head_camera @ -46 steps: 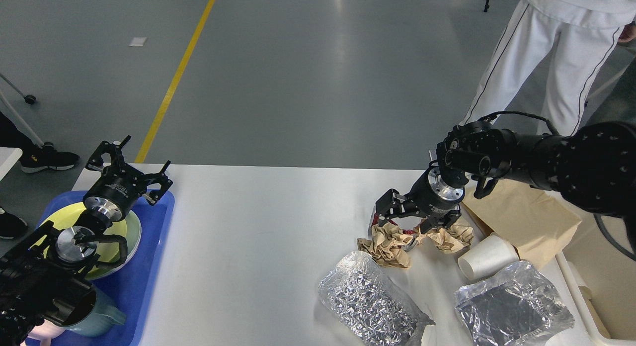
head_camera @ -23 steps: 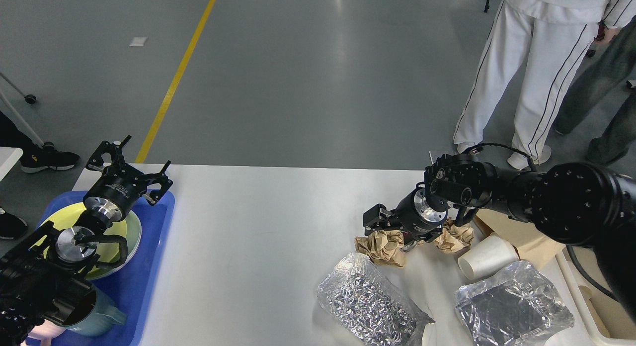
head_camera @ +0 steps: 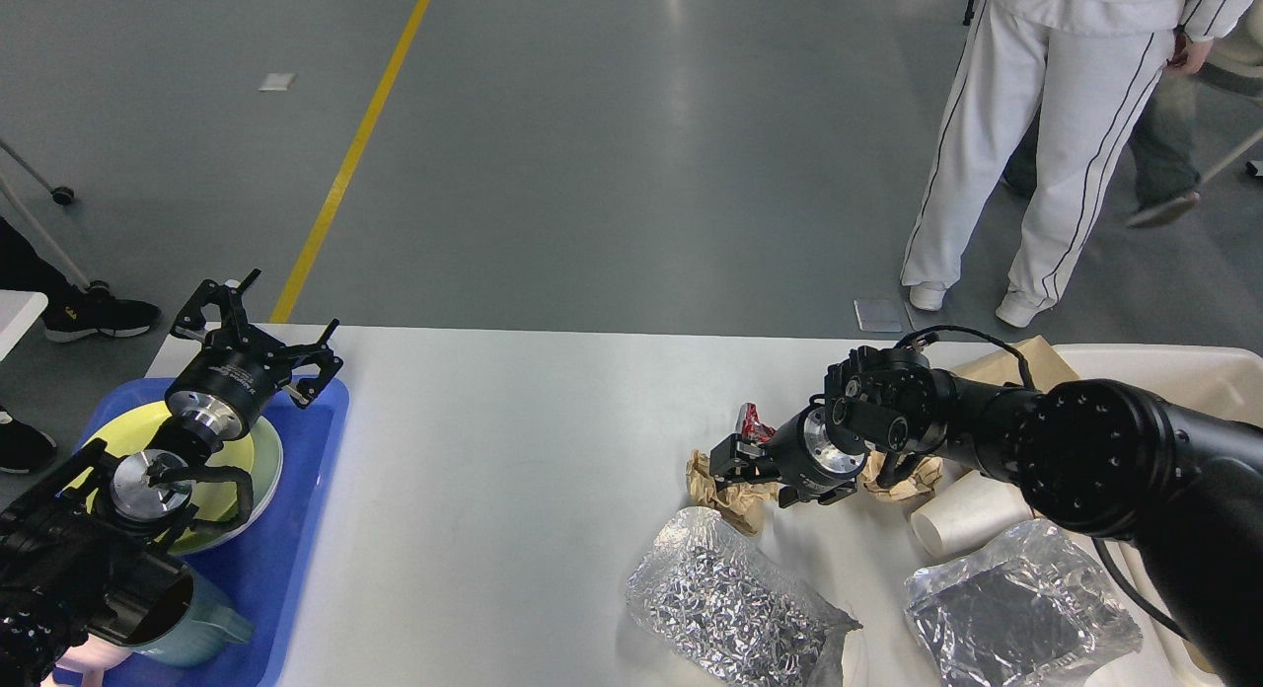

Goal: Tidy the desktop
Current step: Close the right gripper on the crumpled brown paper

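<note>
Right gripper low near desktop's right edge, jaws seemingly clamped on crumpled brown paper, likely for binning; left gripper spread open.

— What hides behind the right gripper?
— Part of the crumpled brown paper; whether its fingers pinch it, I cannot tell.
— And at the bottom edge?
— Both foil bags and the pink cup are cut off.
</note>
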You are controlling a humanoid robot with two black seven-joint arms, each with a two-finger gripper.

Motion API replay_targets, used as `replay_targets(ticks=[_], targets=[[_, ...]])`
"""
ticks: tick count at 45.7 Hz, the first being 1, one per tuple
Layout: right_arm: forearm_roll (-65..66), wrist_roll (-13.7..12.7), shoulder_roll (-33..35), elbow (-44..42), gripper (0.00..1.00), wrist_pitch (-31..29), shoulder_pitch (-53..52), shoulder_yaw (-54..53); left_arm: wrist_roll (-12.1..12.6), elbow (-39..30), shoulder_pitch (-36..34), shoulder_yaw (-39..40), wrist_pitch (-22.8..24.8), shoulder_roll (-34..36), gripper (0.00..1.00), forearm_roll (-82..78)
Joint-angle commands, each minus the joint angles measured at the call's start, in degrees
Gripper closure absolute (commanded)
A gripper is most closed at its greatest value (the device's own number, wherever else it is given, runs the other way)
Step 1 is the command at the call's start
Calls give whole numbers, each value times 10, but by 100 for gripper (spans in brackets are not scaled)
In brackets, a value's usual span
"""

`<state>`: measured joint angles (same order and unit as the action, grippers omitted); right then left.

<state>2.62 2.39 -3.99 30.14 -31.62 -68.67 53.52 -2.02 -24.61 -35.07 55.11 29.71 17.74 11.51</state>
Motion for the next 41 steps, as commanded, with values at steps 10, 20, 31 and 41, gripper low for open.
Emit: replay_targets(ticks=[10,20,31,41], targets=[[-33,-5,-1,7,100,-1,-12,-5,0,0,0,0,0,0,4,0],[-38,-5,22,40,100,-5,-52,-13,0,0,0,0,0,0,4,0],[-37,-5,88,176,100,-12,-158,-18,0,0,0,1,0,0,4,0],[-37,-5,173,229,100,-44,-298,-25,0,0,0,0,0,0,4,0]])
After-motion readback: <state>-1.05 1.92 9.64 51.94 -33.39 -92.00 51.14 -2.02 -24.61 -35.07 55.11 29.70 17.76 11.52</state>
